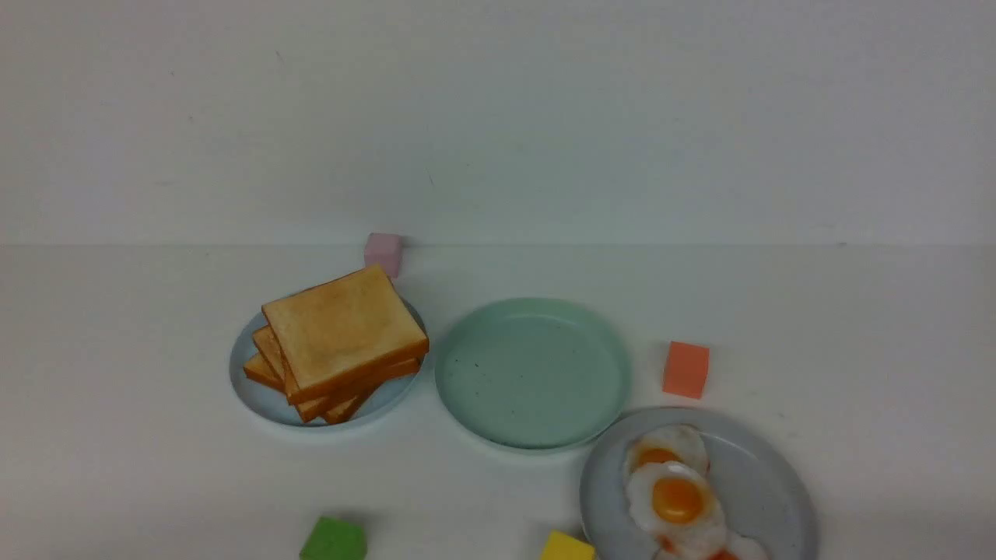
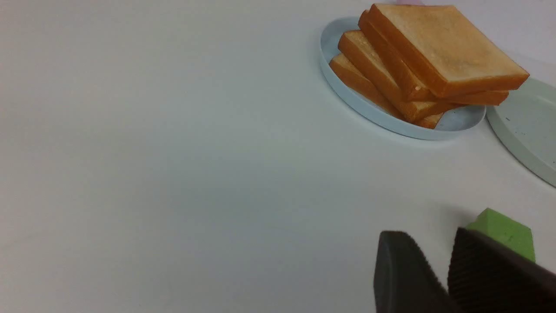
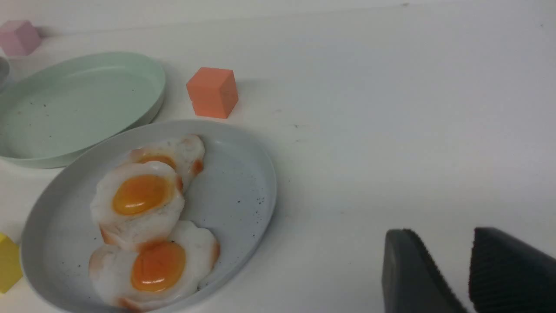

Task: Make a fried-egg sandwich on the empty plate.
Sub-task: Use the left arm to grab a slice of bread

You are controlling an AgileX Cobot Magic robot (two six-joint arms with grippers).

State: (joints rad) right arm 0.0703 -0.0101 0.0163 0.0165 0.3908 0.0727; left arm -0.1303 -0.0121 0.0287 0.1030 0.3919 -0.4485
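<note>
The empty mint-green plate sits mid-table; its rim also shows in the left wrist view and the right wrist view. A skewed pile of toast slices lies on a pale blue plate to its left. Three overlapping fried eggs lie on a grey plate at the front right. No fried-egg sandwich is in view. My left gripper is open and empty over bare table, well short of the toast. My right gripper is open and empty, off to the side of the grey plate. Neither shows in the front view.
A green block lies just behind my left gripper's finger. A yellow block touches the grey plate's left edge. An orange block stands right of the mint plate. A pink block sits against the back wall.
</note>
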